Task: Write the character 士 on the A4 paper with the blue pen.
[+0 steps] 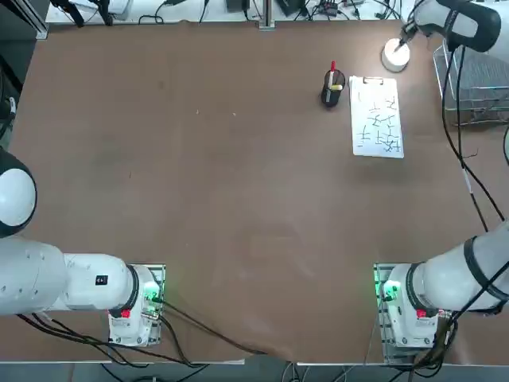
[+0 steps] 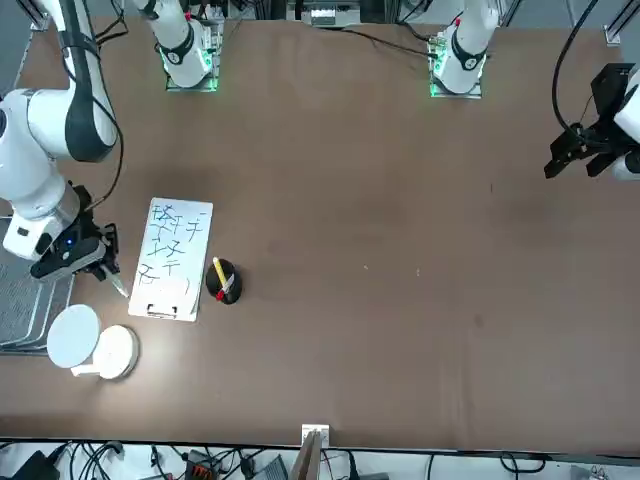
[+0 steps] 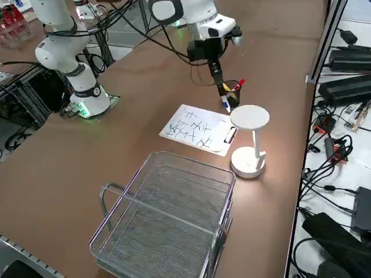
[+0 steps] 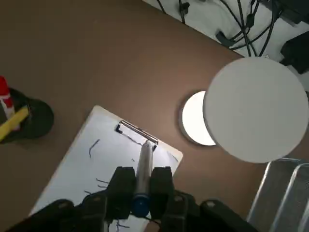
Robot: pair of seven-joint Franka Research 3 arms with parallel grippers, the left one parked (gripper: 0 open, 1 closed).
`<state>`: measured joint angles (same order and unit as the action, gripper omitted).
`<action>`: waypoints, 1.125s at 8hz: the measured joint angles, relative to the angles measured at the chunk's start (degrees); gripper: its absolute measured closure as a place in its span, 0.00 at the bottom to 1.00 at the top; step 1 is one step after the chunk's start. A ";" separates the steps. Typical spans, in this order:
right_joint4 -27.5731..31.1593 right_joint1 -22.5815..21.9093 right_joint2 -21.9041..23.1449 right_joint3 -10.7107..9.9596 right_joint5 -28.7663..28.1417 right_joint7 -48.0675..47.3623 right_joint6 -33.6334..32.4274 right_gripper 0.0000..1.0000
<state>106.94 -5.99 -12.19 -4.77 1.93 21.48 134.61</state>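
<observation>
- Top view: the A4 paper [image 1: 377, 116] lies at the far right of the brown desk [image 1: 215, 199], a white sheet with its long sides running near to far, a small clip on its far short edge and dark handwritten strokes across most of it. Just left of its far end stands a black pen cup [image 1: 333, 88] holding a red-topped pen [image 1: 332, 70]. A white lamp [image 1: 395, 54] stands just beyond the sheet's far right corner.
- Front view: the right tool [image 2: 108, 272] hangs off the sheet's long edge on the side away from the cup, near the clip end, and the blue pen [image 2: 118, 285] juts from it, slanting down toward the desk.
- Right side view: the pen [image 3: 225, 103] shows as a thin short stick, pale with a bluish tip, hanging above the clip end of the sheet; whether the tip touches it I cannot tell. A wire basket [image 3: 168, 214] sits on the near side of the sheet.
- Right wrist view: the tool [image 4: 141, 186] is pressed together on the pen [image 4: 143, 166], whose grey barrel points toward the clip [image 4: 136, 132]; the fingers [image 4: 121, 188] clamp it from both sides.
</observation>
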 joint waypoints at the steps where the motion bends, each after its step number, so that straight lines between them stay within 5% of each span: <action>1: -1.14 -1.62 -0.20 0.10 -0.02 -5.22 -0.06 0.79; 5: -5.95 -7.10 -2.96 0.57 -0.10 -26.20 -0.19 0.79; 9: -6.53 -10.22 -5.71 3.76 -0.03 -44.14 -0.16 0.79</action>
<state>100.41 -16.21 -17.90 -1.00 1.89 -22.66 134.45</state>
